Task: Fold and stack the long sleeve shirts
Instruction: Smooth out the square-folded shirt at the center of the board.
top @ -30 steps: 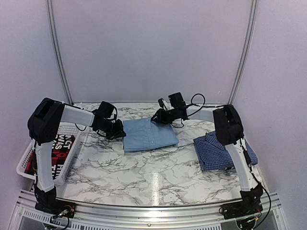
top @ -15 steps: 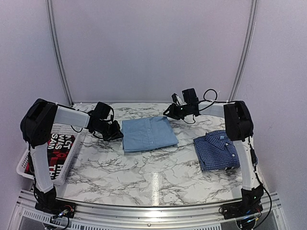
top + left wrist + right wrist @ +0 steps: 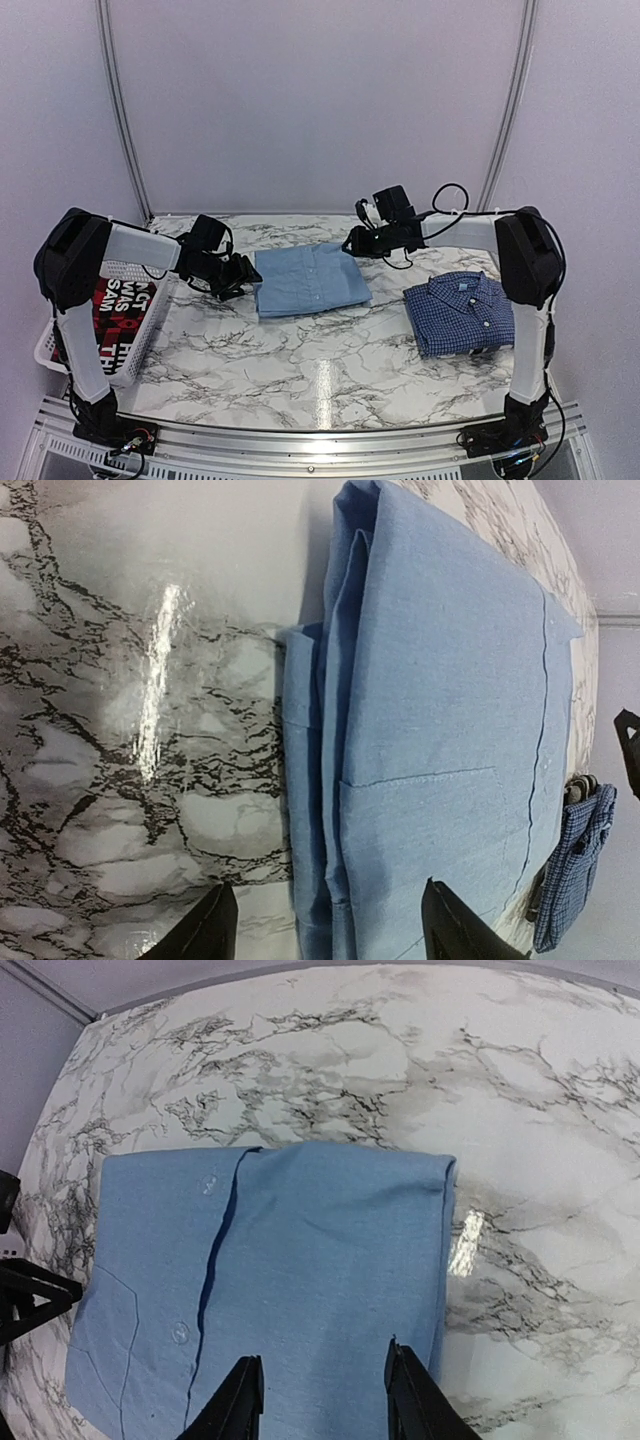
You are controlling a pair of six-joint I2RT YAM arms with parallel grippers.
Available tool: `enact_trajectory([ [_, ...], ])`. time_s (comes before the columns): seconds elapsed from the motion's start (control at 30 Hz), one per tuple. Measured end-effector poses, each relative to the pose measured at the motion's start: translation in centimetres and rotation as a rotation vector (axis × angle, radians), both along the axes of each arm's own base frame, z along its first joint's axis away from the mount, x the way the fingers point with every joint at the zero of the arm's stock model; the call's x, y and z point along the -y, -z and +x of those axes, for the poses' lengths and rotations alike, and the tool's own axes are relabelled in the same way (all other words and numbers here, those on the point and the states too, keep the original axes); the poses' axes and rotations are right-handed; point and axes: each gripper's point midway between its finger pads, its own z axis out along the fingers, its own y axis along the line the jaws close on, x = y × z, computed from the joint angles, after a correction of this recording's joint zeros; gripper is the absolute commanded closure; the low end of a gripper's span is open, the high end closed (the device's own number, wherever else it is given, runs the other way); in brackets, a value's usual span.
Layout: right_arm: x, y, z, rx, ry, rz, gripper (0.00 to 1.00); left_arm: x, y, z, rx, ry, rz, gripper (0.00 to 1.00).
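A light blue long sleeve shirt [image 3: 310,280] lies folded flat in the middle of the marble table, button strip up. A dark blue checked long sleeve shirt [image 3: 460,312] lies folded on its own at the right. My left gripper [image 3: 243,275] is low at the light blue shirt's left edge. In the left wrist view it [image 3: 325,925] stands open, straddling the layered fold of the shirt [image 3: 440,700] without pinching it. My right gripper [image 3: 352,243] hovers at the shirt's far right corner. Seen from the right wrist, it [image 3: 322,1385] is open above the cloth [image 3: 300,1260].
A white basket [image 3: 140,300] at the table's left edge holds a red-and-black garment [image 3: 115,305] with white letters. A metal rail [image 3: 320,440] runs along the near edge. White walls close in the back and sides.
My left gripper has opened and let go of the light blue shirt's left edge. The right arm has moved up and a little to the right, still above the shirt, its jaws slightly wider.
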Motion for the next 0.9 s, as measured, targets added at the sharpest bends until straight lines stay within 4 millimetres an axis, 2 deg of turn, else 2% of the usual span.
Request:
enact_trajectory([
  [0.27, 2.8, 5.6, -5.4, -0.101, 0.019, -0.137, 0.61, 0.6, 0.2, -0.4, -0.013, 0.019, -0.011, 0.35],
  [0.37, 2.9, 6.6, -7.4, -0.114, 0.006, -0.176, 0.61, 0.7, 0.4, -0.5, -0.014, 0.020, -0.004, 0.36],
  [0.53, 2.1, 7.1, -10.1, -0.096, -0.018, -0.237, 0.61, 1.1, 0.6, -0.4, -0.008, 0.022, 0.016, 0.45],
  [0.73, 2.8, 7.7, -11.6, -0.080, -0.003, -0.299, 0.61, 1.5, 1.0, -1.0, -0.013, 0.025, 0.048, 0.58],
  [0.9, 2.9, 5.4, -11.6, -0.031, 0.023, -0.333, 0.60, 1.3, 1.5, -1.4, -0.018, 0.026, 0.064, 0.74],
])
